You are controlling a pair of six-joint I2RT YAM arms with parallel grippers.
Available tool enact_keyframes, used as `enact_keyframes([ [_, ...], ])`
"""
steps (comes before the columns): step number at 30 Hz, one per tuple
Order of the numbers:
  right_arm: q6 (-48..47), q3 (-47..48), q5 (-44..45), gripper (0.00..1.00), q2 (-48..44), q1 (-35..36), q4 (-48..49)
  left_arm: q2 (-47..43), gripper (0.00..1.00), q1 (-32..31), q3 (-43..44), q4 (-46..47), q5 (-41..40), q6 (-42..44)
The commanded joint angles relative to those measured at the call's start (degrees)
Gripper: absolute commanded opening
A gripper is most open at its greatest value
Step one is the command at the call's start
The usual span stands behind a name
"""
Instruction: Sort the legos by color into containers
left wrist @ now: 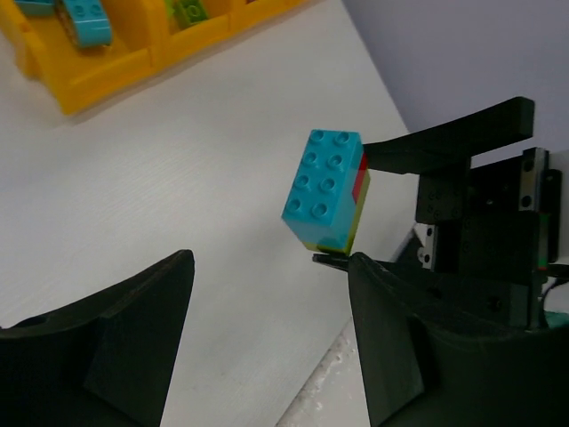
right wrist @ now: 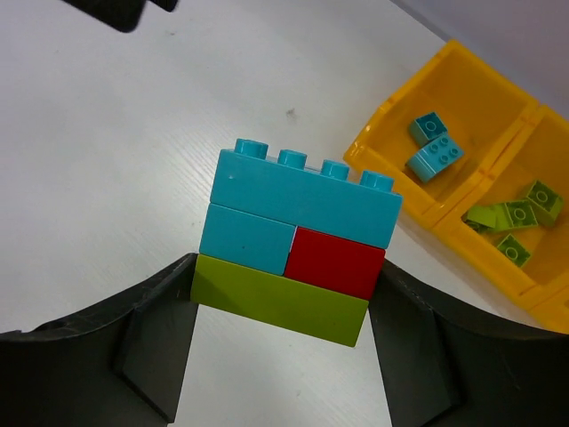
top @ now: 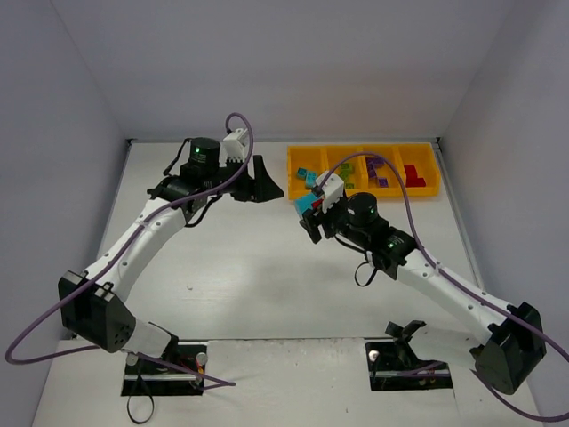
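**Last joined stack in hand, tray mostly filled**

White table (top: 267, 285), grey walls on three sides.

Progress:
- The yellow tray (top: 418, 192) sits at the upper right of the top view, against the far wall.
- All four of its compartments hold bricks. Left to right: teal bricks (top: 307, 176), green bricks (top: 347, 173), purple bricks (top: 380, 173), red bricks (top: 413, 172).
- No loose bricks show on the bare table in the top view.
- What's left, as far as I can judge, is one brick stack (right wrist: 298, 258): long teal on top, short teal and red side by side in the middle, lime at the bottom. You need to split it and drop each colour in its bin.

Grippers:
- The right gripper (top: 311, 206) is clamped on that stack and holds it off the table, just lower left of the tray's teal end.
- The left gripper (top: 269, 182) has its jaws spread wide with nothing between them. It points at the stack from the left, near it but not touching.

Room:
- The centre and lower left of the table are open, so do the pull-apart there.
- It's tight at the tray: the far wall is behind it and the right wall is close to its red end.
- The right arm's purple cable (top: 400, 182) loops over the tray, so watch it on drops.
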Motion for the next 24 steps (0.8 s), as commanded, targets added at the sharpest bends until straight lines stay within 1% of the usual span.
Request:
enact_keyframes([
  [1,-6.24,0.2,-4.99,0.07,-2.38,0.15,-0.32,0.64,0.64,-0.67,4.02,5.56,10.68,-5.1],
  [8,-7.83,0.63,-7.1,0.08,-4.41,0.15,-1.56,3.97,0.64,-3.75,6.31,4.07,12.37,-5.28],
  [13,-7.83,0.99,-7.89,0.09,-4.94,0.15,-1.91,7.66,0.64,-5.5,7.98,2.92,13.78,-7.56],
  [18,-8.18,0.29,-7.64,0.1,-6.08,0.15,-1.82,9.86,0.63,-6.3,8.16,4.32,15.71,-10.81],
  [22,-8.09,-0.07,-7.63,0.11,-6.26,0.15,-1.73,10.31,0.62,-6.47,8.25,4.24,15.89,-11.17],
  [24,-7.83,0.02,-7.81,0.12,-6.34,0.15,-1.73,10.48,0.6,-6.47,8.16,4.59,15.97,-11.43],
])
